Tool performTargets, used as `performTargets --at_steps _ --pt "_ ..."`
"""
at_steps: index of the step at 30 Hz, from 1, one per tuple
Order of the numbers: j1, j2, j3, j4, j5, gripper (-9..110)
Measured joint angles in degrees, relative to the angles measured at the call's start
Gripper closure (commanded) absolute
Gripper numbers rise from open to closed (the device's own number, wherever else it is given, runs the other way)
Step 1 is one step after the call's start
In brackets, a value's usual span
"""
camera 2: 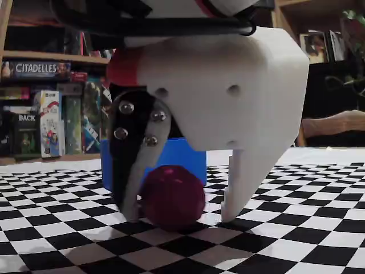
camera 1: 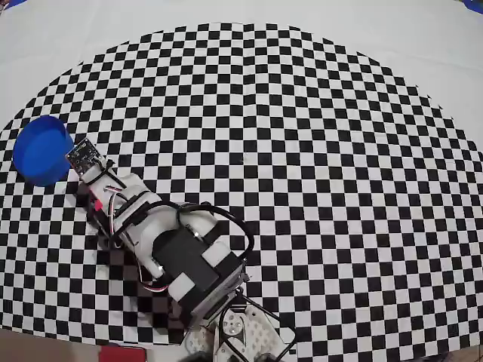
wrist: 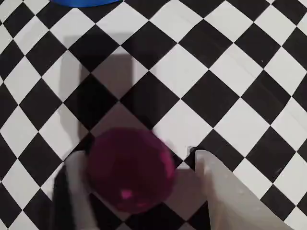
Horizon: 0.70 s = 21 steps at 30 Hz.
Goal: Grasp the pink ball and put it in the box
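Observation:
The pink ball (wrist: 129, 170) rests on the checkered mat between my gripper's (wrist: 139, 160) two fingers. In the fixed view the ball (camera 2: 173, 197) touches or nearly touches the left finger (camera 2: 134, 188), while a gap separates it from the white right finger (camera 2: 239, 182). The gripper (camera 2: 179, 214) is open and low, with its tips at the mat. The blue box (camera 1: 41, 149) stands at the mat's left edge, just beyond the gripper. It shows behind the ball in the fixed view (camera 2: 185, 155) and as a blue sliver at the top of the wrist view (wrist: 86, 2). In the overhead view the arm hides the ball.
The arm (camera 1: 173, 249) reaches from its base (camera 1: 241, 332) at the bottom of the overhead view toward the upper left. The checkered mat (camera 1: 302, 151) spreads to the right. Shelves with board games (camera 2: 40, 114) stand behind the table.

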Motion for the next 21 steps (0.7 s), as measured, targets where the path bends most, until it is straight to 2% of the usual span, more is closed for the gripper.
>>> performTargets --at_steps 21 --pt "-0.09 0.26 0.00 0.00 0.00 101"
